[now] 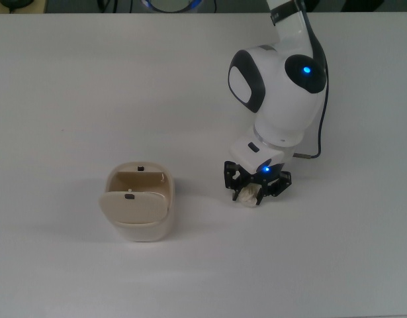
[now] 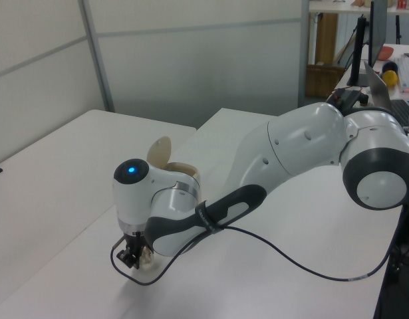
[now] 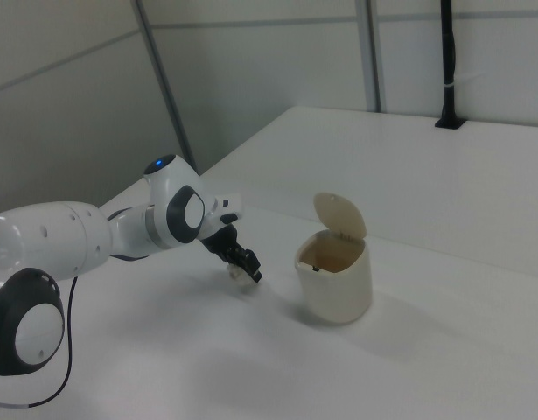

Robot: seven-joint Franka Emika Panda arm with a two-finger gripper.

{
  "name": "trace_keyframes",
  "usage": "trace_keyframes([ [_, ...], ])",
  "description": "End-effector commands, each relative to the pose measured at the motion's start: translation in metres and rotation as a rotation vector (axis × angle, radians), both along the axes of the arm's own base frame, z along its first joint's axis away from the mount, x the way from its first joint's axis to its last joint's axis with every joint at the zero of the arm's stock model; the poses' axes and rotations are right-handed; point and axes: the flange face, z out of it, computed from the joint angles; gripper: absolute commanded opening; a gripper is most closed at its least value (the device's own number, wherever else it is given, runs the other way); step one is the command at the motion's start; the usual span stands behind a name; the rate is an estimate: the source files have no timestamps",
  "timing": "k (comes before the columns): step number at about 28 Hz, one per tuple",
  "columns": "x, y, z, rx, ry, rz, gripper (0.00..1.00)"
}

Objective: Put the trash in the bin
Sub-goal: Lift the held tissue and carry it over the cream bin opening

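The trash [image 1: 248, 193] is a small off-white crumpled paper ball lying on the white table, right of the bin in the top view. My gripper [image 1: 255, 189] points down over it, fingers closed in against its sides. The bin [image 1: 157, 232], a cream tub with its swing flap tilted open, stands apart to the top view's left. In the left view the gripper [image 2: 132, 256] sits at the table surface with the trash [image 2: 146, 258] beside its fingers, and the bin [image 2: 181, 170] is partly hidden behind the arm. The right view shows the gripper [image 3: 248, 265] left of the bin [image 3: 334, 289].
A black cable [image 1: 320, 132] loops off the wrist. White table [image 1: 71, 99] stretches around both objects. A wall panel [image 2: 191, 60] stands behind the table in the left view, and desks with equipment [image 2: 390, 60] fill the left view's far right.
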Motion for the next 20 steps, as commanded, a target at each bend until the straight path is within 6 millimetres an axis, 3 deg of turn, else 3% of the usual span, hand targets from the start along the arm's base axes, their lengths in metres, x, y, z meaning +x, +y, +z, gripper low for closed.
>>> trace_keyframes([
  [1, -0.003, -0.005, 0.054, 0.017, -0.061, -0.022, 0.00],
  [9, -0.009, -0.053, 0.124, 0.068, -0.036, -0.061, 0.00],
  [10, -0.009, -0.069, 0.142, 0.095, -0.045, -0.067, 0.00],
  [14, -0.010, -0.104, 0.170, 0.108, -0.053, -0.094, 0.00],
  [15, -0.011, -0.127, 0.181, 0.110, -0.058, -0.121, 0.00],
  [20, -0.007, -0.190, 0.188, 0.102, -0.069, -0.186, 0.00],
])
